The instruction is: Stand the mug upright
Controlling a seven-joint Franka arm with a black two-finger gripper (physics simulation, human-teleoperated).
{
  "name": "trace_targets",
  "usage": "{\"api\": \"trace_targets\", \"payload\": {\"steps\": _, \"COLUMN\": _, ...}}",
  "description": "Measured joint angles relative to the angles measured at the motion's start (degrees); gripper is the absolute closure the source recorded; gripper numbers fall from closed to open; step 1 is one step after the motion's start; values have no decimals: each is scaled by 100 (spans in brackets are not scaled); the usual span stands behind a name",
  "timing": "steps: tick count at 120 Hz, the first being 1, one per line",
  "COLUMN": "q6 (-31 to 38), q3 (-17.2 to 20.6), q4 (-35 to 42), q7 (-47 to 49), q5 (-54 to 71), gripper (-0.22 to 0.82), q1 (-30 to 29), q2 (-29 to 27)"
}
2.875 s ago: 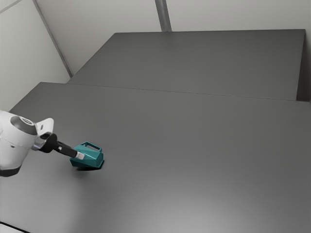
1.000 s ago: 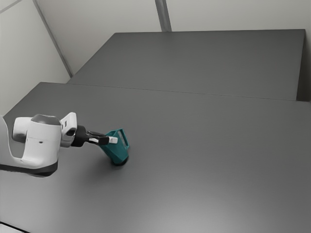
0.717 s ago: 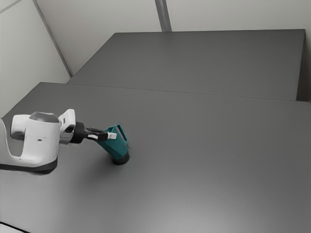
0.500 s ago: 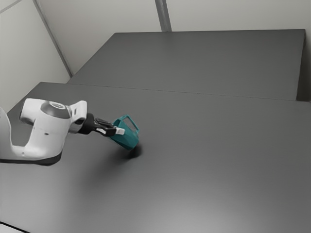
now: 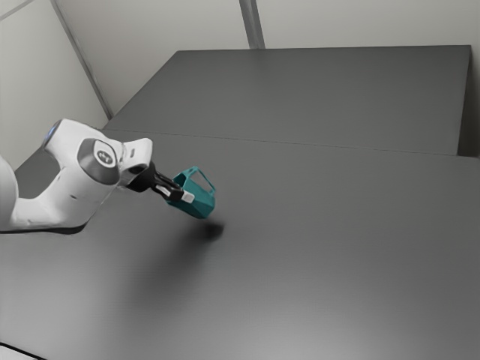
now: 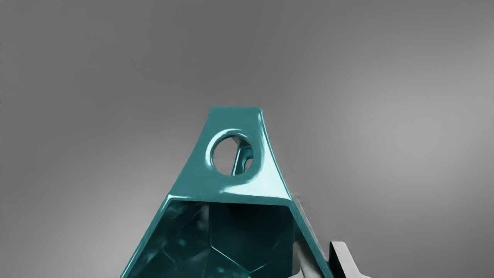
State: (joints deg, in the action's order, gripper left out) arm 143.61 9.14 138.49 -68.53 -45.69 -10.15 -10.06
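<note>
1. Jaws are pinching the mug by its side wall: one pale fingertip is outside, the other's inside the opening, so yeah, they're closed on it.
2. Mug's off the bench and tilted, mouth toward the arm, base leaning down to the exterior view's right. So not upright.
3. Handle is on the far side of the mouth from the wrist view's cut-off, with a round hole through it.
4. Hard to make out: the near part of the rim and the inside fingertip are cut off in the wrist view, and the inside of the mug is pretty dark.
5. Shadow sits apart from the base, on the bench.
6. Room-wise, the bench runs wide toward the exterior view's right. Its left edge is partly hidden behind the arm, fwiw.
7. Past a thin seam there's another dark grey surface, then pale walls with a grey post, all well apart from the mug.
</note>
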Motion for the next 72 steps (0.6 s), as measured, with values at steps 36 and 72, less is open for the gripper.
{"api": "trace_targets", "payload": {"steps": 36, "q6": -1272, "q3": -380, "q4": -762, "q7": 2642, "q5": 2476, "gripper": 79, "q1": 770, "q2": 304}}
{"api": "trace_targets", "payload": {"steps": 72, "q6": -1901, "q3": -972, "q4": -999, "q7": 4924, "q5": 3065, "gripper": 79, "q1": 1510, "q2": 529}}
